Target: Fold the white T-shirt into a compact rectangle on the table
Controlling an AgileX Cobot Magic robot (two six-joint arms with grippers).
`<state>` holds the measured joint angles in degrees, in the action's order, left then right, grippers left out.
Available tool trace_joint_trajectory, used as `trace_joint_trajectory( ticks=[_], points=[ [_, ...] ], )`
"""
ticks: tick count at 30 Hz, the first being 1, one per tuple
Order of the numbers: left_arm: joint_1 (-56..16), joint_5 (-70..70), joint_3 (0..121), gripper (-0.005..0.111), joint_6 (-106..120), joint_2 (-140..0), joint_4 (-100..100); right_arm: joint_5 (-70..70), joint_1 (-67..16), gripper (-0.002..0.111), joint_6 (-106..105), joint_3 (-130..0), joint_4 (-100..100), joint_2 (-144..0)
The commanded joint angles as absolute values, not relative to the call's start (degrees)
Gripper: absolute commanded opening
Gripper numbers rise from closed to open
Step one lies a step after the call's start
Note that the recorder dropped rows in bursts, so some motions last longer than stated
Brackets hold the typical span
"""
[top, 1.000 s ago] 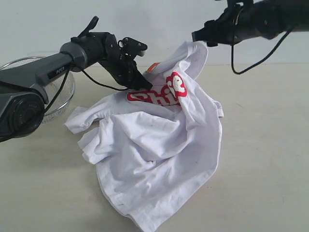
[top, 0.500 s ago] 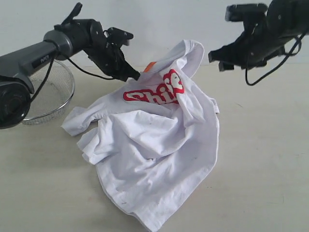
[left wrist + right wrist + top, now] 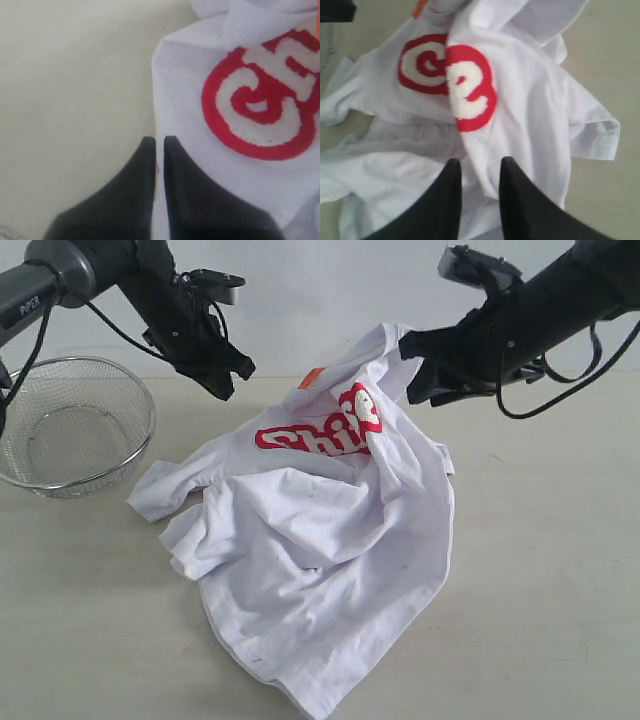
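T-shirt (image 3: 330, 540) you're folding: white, crumpled heap, red lettering (image 3: 320, 430) up; left gripper (image 3: 159, 139) closed, empty; right gripper (image 3: 480, 161) part-open, empty.

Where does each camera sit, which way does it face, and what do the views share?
Exterior view: off the arms, slanting down at the table; shows white T-shirt, mesh basket, left gripper, right gripper.
Left wrist view: on left arm, looks past shut gripper at T-shirt and table.
Right wrist view: on right arm, looks past open gripper at T-shirt.
Shared: all show the red lettering.
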<state>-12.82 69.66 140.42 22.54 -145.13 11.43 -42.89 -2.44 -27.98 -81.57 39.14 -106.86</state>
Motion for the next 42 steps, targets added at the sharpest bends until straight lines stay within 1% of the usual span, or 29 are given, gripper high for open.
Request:
trace_joint_trajectory(
  ticks=[1,5,12,14,17,25,32,37,42],
  points=[
    [-12.5,69.96,137.74,0.004,21.46,-141.31,16.8,-47.69,-3.7,-0.001,-28.38,-78.14,40.1,-99.08],
    [-12.5,69.96,134.37,0.004,21.46,-138.11,20.65,-44.96,-7.89,0.0,-28.57,-69.91,41.92,-93.53],
    [-12.5,69.96,122.42,0.004,22.32,-129.14,21.42,-34.87,-21.71,0.0,-29.08,-53.95,46.34,-91.65],
    [-12.42,69.96,117.79,0.004,23.04,-125.69,21.65,-31.43,-25.44,0.0,-29.22,-51.02,46.68,-91.65],
    [-12.42,69.96,111.44,0.004,23.56,-120.27,21.65,-27.75,-28.52,0.0,-27.97,-49.18,46.68,-91.82],
    [-12.42,69.76,92.47,0.004,23.67,-101.97,26.6,-27.43,-31.52,0.0,-25.4,-49.08,47.12,-96.24],
    [-12.42,62.51,74.15,0.004,25.77,-82.29,31.53,-26.69,-32.69,0.0,-23.9,-49.08,47.49,-100.47],
    [-12.57,60.3,65.13,0.004,25.77,-70.74,32.4,-25.08,-32.69,0.0,-23.19,-49.08,47.61,-102.98],
    [-12.57,59.43,59.96,0.004,25.77,-61.92,32.82,-24.99,-32.56,0.0,-23.01,-49.08,47.14,-105.86]
  ],
)
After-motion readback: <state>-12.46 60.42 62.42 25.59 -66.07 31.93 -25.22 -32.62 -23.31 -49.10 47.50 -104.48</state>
